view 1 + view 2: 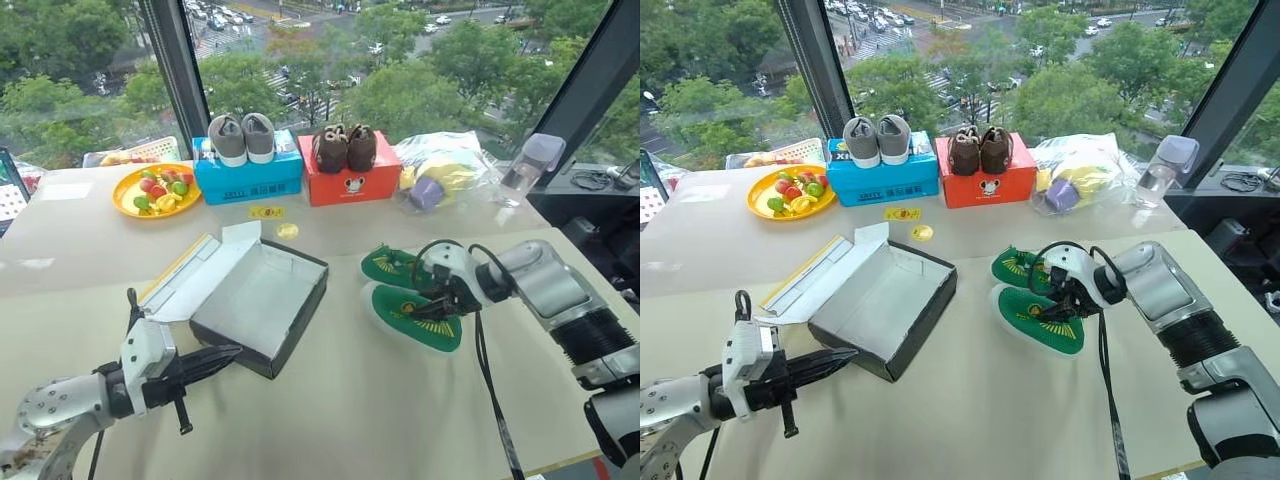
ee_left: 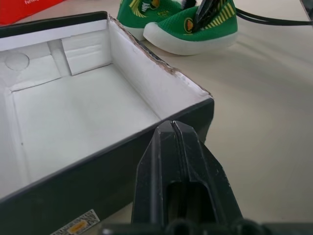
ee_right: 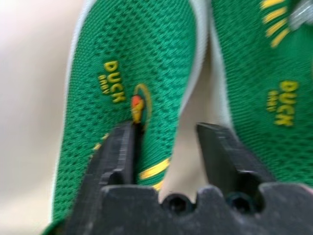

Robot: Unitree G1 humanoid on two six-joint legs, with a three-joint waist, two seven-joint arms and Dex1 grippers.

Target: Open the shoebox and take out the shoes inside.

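While the shoebox lies open and bare inside, lid flap thrown back toward the robot's left, the shoes sit side by side on the table just to its right, soles down, green uppers up. Both are out of the box, so the task looks all but done; what is left seems to be letting go and backing the arm away. The right gripper points steeply down over the nearer shoe's heel end, its fingers parted, one lying on the green upper and the other over the gap between the pair. They straddle the shoe's inner side wall without pinching it, so nothing appears to be held. The shoes' long axes run diagonally, from the far left toward the near right, and the parted fingers stand across that line. A straight lift up along the gripper's own line should clear them; a sideways pull could catch the wall and drag the shoe. The left gripper is shut tight on nothing, pointing at the box's near black wall from just short of it, well apart from the shoes. Clearly the right arm is the nearer one.
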